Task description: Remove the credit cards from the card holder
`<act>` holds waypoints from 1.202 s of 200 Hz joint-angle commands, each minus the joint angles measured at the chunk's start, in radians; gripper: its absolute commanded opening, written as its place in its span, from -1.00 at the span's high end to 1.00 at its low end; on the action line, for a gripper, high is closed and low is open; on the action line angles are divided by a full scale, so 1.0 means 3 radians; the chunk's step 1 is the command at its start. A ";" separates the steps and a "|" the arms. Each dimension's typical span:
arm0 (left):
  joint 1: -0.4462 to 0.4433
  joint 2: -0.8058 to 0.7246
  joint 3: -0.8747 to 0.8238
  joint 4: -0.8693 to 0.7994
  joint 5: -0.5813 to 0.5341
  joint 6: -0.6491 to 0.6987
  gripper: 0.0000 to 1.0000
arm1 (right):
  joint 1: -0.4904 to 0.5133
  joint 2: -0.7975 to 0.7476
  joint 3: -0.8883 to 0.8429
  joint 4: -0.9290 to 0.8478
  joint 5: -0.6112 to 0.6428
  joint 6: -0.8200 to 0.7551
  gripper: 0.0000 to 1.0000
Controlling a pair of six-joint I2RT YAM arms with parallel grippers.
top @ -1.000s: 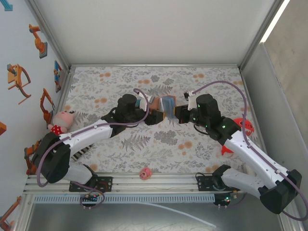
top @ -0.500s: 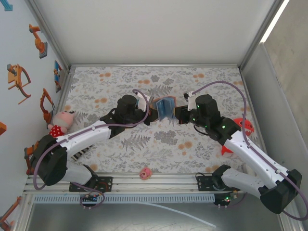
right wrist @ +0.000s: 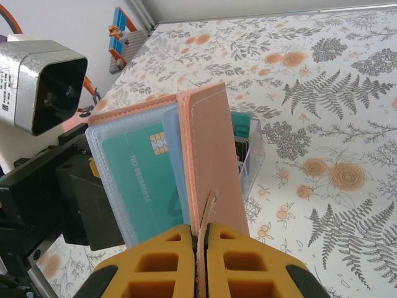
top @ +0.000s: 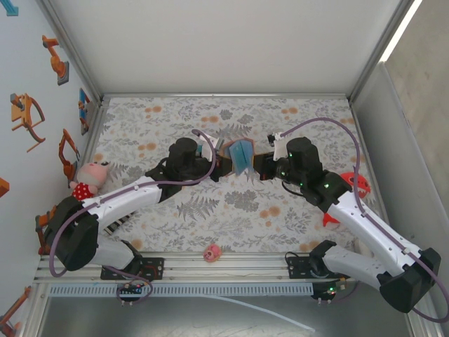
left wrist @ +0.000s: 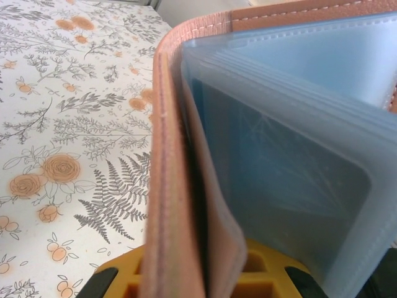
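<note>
The left end effector (left wrist: pixel 192 279) and right end effector (right wrist: pixel 201 248) each pinch a cover of the card holder (right wrist: pixel 211 149). Its teal credit card (right wrist: pixel 146 180) sits between them, pointing lengthwise away from the right one.

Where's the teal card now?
Right wrist view: the teal card sits in a clear pocket of the card holder, left of the tan cover pinched by the right gripper.
</note>
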 commanded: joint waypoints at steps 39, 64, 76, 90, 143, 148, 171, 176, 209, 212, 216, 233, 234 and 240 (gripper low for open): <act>0.0034 -0.0127 -0.0041 0.0142 0.0194 -0.0065 1.00 | 0.0030 -0.0135 -0.0046 0.0114 0.0237 -0.0017 1.00; 0.0057 -0.0165 -0.0046 0.0079 0.0234 -0.0071 1.00 | 0.0020 -0.0154 -0.0065 0.0111 0.0280 -0.0003 1.00; 0.0070 -0.0165 -0.0044 0.0045 0.0264 -0.0078 1.00 | 0.0020 -0.0143 -0.0063 0.0112 0.0252 -0.0001 1.00; 0.0075 -0.0177 -0.0047 0.0021 0.0291 -0.0083 1.00 | 0.0019 -0.0127 -0.0042 0.0117 0.0221 -0.0003 0.84; 0.0104 -0.0198 -0.0092 0.0153 0.0474 -0.0163 1.00 | -0.0018 -0.0045 -0.0032 0.0163 0.0077 -0.0013 0.39; 0.0107 -0.0205 -0.0092 0.0167 0.0486 -0.0170 1.00 | -0.0021 -0.0036 -0.0037 0.0166 0.0074 -0.0010 0.39; 0.0125 -0.0230 -0.0112 0.0233 0.0523 -0.0203 1.00 | -0.0045 -0.0018 -0.0046 0.0170 0.0055 -0.0017 0.35; 0.0127 -0.0233 -0.0116 0.0242 0.0528 -0.0209 1.00 | -0.0051 -0.0019 -0.0050 0.0170 0.0049 -0.0013 0.34; 0.0150 -0.0242 -0.0137 0.0342 0.0589 -0.0277 1.00 | -0.0082 0.0005 -0.0087 0.0200 0.0011 -0.0011 0.35; 0.0154 -0.0245 -0.0142 0.0355 0.0591 -0.0284 1.00 | -0.0082 0.0012 -0.0093 0.0202 0.0004 -0.0010 0.35; 0.0154 -0.0249 -0.0147 0.0364 0.0594 -0.0294 1.00 | -0.0087 0.0011 -0.0099 0.0202 -0.0003 -0.0006 0.36; 0.0168 -0.0262 -0.0165 0.0436 0.0600 -0.0335 1.00 | -0.0090 0.0031 -0.0121 0.0231 -0.0038 -0.0004 0.37; 0.0169 -0.0262 -0.0169 0.0439 0.0600 -0.0337 1.00 | -0.0092 0.0031 -0.0124 0.0231 -0.0041 -0.0004 0.38; 0.0176 -0.0264 -0.0178 0.0457 0.0605 -0.0348 1.00 | -0.0098 0.0043 -0.0131 0.0235 -0.0057 0.0000 0.38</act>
